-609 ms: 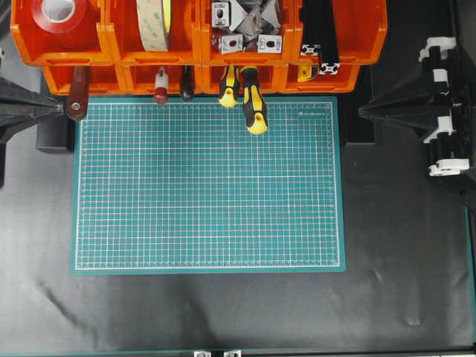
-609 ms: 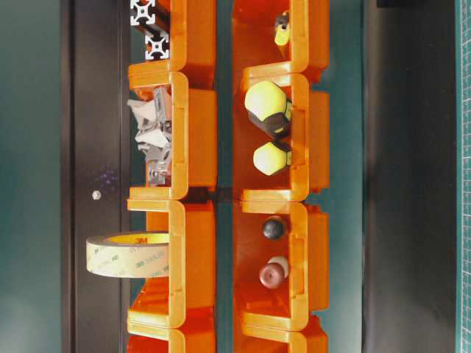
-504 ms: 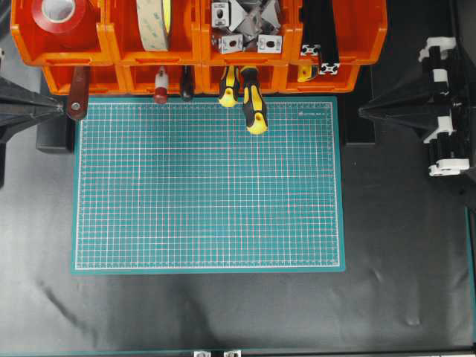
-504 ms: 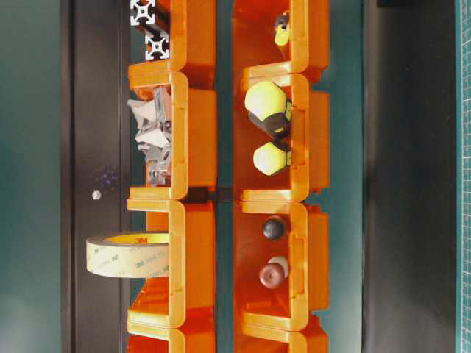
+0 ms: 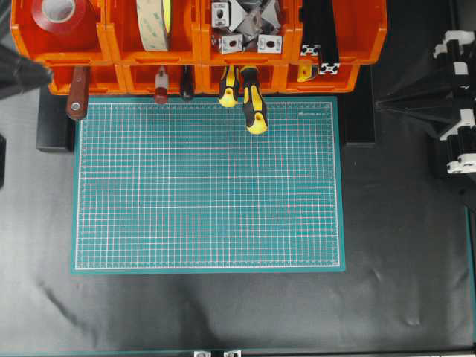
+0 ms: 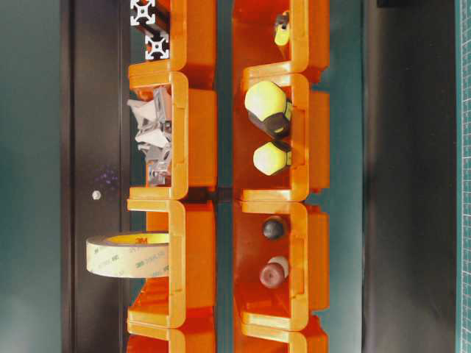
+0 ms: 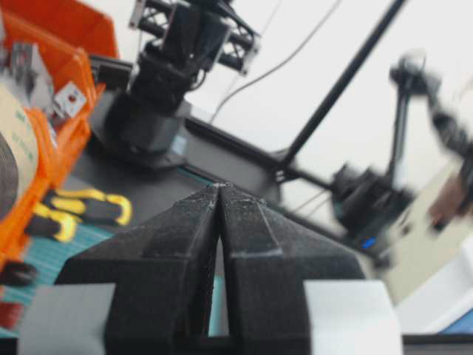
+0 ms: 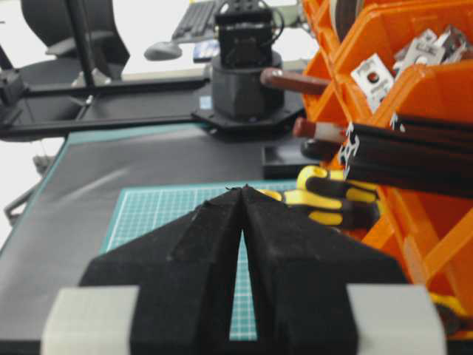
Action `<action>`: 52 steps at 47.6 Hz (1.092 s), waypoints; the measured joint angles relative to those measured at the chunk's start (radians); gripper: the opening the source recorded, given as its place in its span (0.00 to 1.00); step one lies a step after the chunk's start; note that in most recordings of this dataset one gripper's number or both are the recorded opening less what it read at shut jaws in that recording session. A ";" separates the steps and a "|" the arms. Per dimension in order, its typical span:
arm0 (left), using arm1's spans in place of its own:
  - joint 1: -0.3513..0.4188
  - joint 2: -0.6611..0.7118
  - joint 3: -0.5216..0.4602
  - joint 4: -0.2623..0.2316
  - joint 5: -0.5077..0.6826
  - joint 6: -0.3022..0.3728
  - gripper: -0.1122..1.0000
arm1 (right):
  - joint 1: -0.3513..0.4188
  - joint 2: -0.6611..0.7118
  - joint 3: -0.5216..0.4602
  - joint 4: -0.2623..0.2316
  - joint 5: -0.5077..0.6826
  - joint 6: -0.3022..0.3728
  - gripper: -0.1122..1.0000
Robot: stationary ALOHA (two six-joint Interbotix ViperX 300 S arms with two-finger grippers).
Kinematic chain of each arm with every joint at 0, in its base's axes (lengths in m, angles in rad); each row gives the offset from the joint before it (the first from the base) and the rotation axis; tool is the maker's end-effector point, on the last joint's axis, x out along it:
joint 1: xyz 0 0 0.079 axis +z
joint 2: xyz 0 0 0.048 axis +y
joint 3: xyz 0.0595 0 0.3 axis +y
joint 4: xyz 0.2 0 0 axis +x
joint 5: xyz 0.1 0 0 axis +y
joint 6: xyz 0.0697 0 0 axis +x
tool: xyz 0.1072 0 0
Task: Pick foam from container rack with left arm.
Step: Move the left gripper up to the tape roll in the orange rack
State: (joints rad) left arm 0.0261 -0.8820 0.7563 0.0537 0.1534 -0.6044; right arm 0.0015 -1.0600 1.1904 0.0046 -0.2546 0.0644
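Foam tape roll, tan sides with a yellowish liner point(image 5: 153, 22), stands on edge in the second bin from the left in the far row of the bright orange plastic container rack point(image 5: 197, 46). In the table-level view the same roll point(image 6: 126, 254) sticks out past the bin's rim. Its flat faces point left and right, so the ring's axis runs along the rack row and the thin rim faces up.

To its left: red tape roll with white core point(image 5: 58, 11) in the next bin. To its right: bin of grey metal brackets point(image 5: 245, 26), then black slotted aluminium extrusions point(image 5: 318, 37). Near row holds yellow-and-black handled screwdrivers point(image 5: 253, 100) and a reddish-brown wooden handle point(image 5: 76, 97), both overhanging the green gridded cutting mat point(image 5: 208, 186) on the black surface.

Left end effector point(image 7: 220, 194), black foam-padded: jaws pressed together, nothing held. It sits at the left edge, level with the rack's near row. Foam lies to the right and slightly farther away; the wrist view shows the roll's edge point(image 7: 15, 159) at far left.

Right end effector point(image 8: 242, 194) is also closed and empty, well apart on the right. The left arm is clearly nearer. Judgement: jaws must open before reaching in, then close across the roll's flat faces.
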 measured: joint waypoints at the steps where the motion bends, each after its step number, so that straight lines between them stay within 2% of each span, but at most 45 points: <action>1: 0.009 0.009 -0.012 0.000 0.014 -0.032 0.10 | 0.000 0.000 0.000 0.000 0.003 0.003 0.10; 5: 0.063 0.044 -0.064 0.000 0.069 -0.195 0.10 | 0.000 0.000 0.000 0.000 0.018 0.012 0.10; 10: 0.109 0.083 -0.114 0.000 0.121 -0.359 0.10 | 0.000 0.000 0.000 0.000 0.031 0.014 0.10; 15: 0.121 0.118 -0.146 0.000 0.178 -0.499 0.10 | 0.002 0.000 0.000 0.000 0.031 0.014 0.10; 17: 0.126 0.127 -0.150 0.000 0.195 -0.526 0.11 | 0.002 0.000 0.000 0.000 0.031 0.015 0.10; 20: 0.138 0.138 -0.150 0.000 0.218 -0.549 0.11 | 0.000 0.000 0.000 0.000 0.031 0.015 0.10; 32: 0.146 0.140 -0.158 0.000 0.239 -0.554 0.11 | 0.006 0.000 0.000 0.000 0.031 0.012 0.10; 39: 0.147 0.141 -0.173 0.002 0.247 -0.555 0.20 | 0.006 0.000 0.000 0.002 0.031 0.009 0.10; 43: 0.155 0.143 -0.190 0.000 0.264 -0.572 0.31 | 0.006 0.002 0.000 0.000 0.031 0.008 0.10; 52: 0.170 0.176 -0.219 0.000 0.301 -0.612 0.79 | 0.006 0.000 0.000 0.000 0.029 0.006 0.10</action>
State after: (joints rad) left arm 0.1963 -0.7056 0.5369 0.0537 0.4541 -1.2164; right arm 0.0077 -1.0600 1.1904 0.0046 -0.2255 0.0706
